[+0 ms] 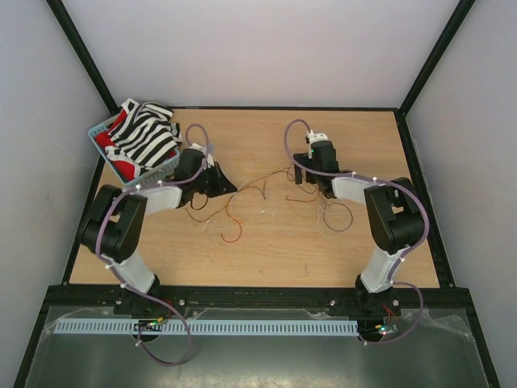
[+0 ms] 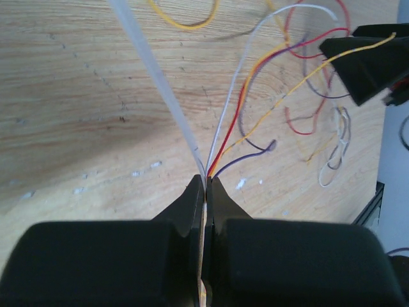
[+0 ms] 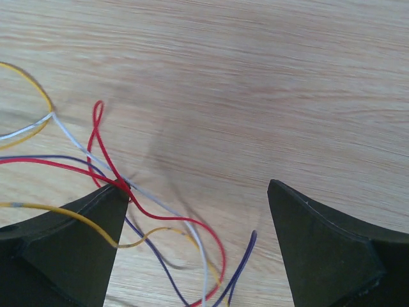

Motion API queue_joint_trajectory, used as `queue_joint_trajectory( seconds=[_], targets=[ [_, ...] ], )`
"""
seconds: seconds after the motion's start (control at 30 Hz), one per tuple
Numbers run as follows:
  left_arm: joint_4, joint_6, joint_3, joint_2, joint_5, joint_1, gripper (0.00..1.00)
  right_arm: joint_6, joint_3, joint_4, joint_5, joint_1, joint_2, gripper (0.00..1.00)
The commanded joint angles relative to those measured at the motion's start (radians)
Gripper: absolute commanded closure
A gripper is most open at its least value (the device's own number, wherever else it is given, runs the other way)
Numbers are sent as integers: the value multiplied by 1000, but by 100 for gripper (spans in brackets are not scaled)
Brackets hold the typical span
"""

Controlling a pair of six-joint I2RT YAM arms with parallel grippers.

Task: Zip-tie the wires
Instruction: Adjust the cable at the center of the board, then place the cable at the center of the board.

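At mid table (image 1: pixel 266 259), your left gripper (image 2: pixel 206 182) clamps the wires (image 2: pixel 239 121) and the zip tie (image 2: pixel 156 77), whose length slants forward-left from its tips, while your right gripper (image 3: pixel 198 185) gapes wide, gripping nothing.

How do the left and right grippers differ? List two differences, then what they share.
The left gripper is shut; the right gripper is wide open. The left pinches the wires and zip tie; the right grips nothing. Both are black, over the wooden table.
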Motion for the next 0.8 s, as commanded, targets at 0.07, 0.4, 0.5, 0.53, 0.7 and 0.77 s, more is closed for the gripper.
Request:
queue_joint_trajectory(
  seconds=[0.07,0.4,0.5,0.53,0.7,0.77],
  targets=[
    [68,-26,151,193,-4,-76,100,32,95,-92,7,-133,-5,1],
    [74,-40,332,360,-37,-164,100,-68,137,-190,-187,-240,-83,1],
    [74,-27,331,382,-43,-167,100,-61,102,-251,-299,-241,-144,1],
    [74,-11,329,383,-48,-169,100,-59,78,-263,-327,-240,-170,1],
    [73,46,328,389,-59,-170,100,-36,-36,-344,-444,-246,-311,1],
    [73,51,332,398,-47,-168,100,-36,-71,-377,-475,-247,-361,1]
  ],
)
